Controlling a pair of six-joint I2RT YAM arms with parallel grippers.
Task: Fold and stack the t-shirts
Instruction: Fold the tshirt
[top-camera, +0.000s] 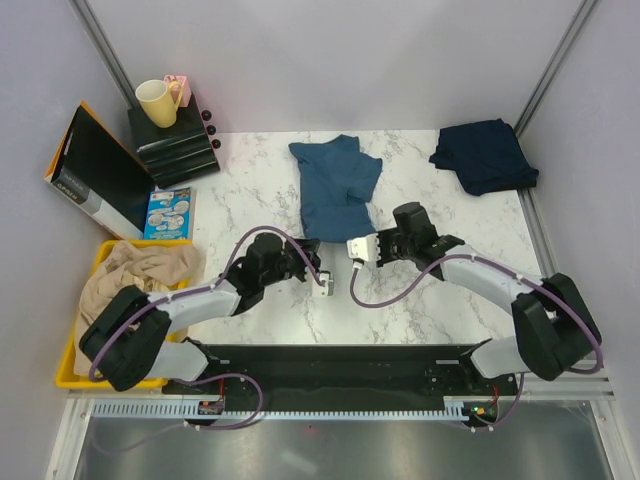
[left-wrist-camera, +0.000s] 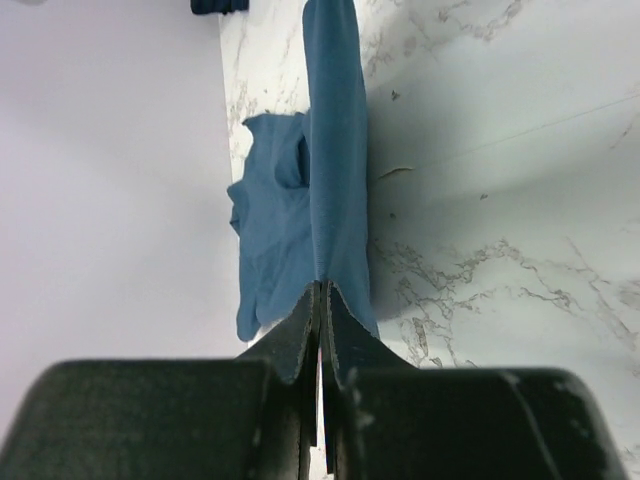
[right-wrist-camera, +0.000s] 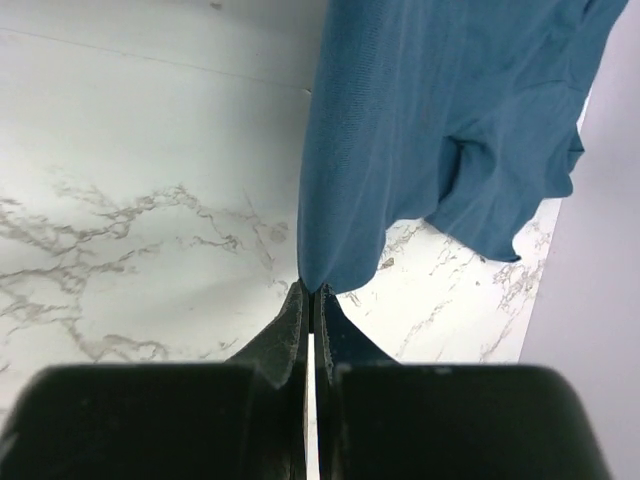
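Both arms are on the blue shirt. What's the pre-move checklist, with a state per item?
1. Cloth in left end effector: ok, shut on the blue t-shirt edge.
2. Cloth in right end effector: ok, shut on the same shirt.
3. Shirt lying flat: not ok, bunched.
4. Clear of navy t-shirt: ok, it lies apart at the far right.
5. Single layer pinched: cannot tell.

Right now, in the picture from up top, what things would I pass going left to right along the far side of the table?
black box → yellow mug → steel-blue t-shirt → navy t-shirt
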